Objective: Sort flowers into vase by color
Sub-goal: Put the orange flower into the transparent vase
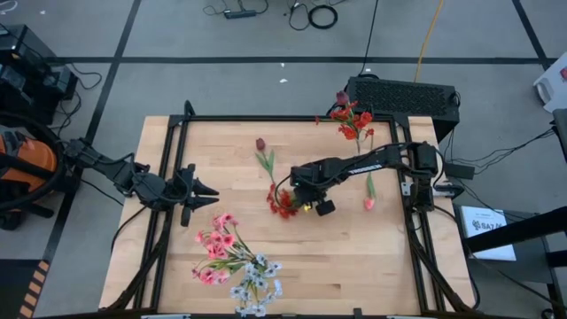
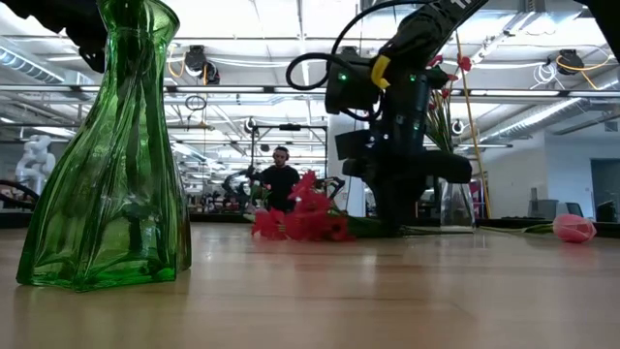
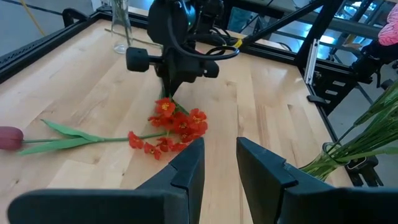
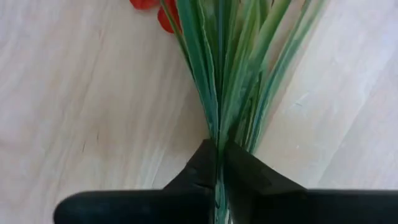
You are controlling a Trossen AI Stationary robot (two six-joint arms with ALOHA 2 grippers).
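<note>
A red-bloomed flower [image 1: 282, 202] lies mid-table, and my right gripper [image 4: 217, 148] stands over it, shut on its green stem bundle. My left gripper [image 3: 219, 163] hovers near the table's left side [image 1: 199, 193], open and empty, facing the red flower [image 3: 177, 127]. A green glass vase [image 2: 102, 145] near the table's near edge holds pink sprays [image 1: 217, 244] and whitish sprigs [image 1: 257, 285]. A clear vase [image 3: 121, 28] at the far edge holds red flowers [image 1: 353, 122]. A maroon tulip [image 1: 261, 144] and a pink tulip [image 1: 368, 202] lie flat on the wood. My right gripper pinches the red flower's bundle of green stems and leaves [image 4: 217, 118] between its two fingers, just behind the blooms. The fingers come from above, pointing down, and close across the stems. The red blooms [image 2: 300, 223] rest on the table.
Black frame rails [image 1: 168, 177] run along the table's left, right and far edges. The maroon tulip's stem [image 3: 74, 140] lies close beside the red blooms. Bare wood shows between the two arms and toward the near right corner. A person [image 2: 281, 179] is far off in the room.
</note>
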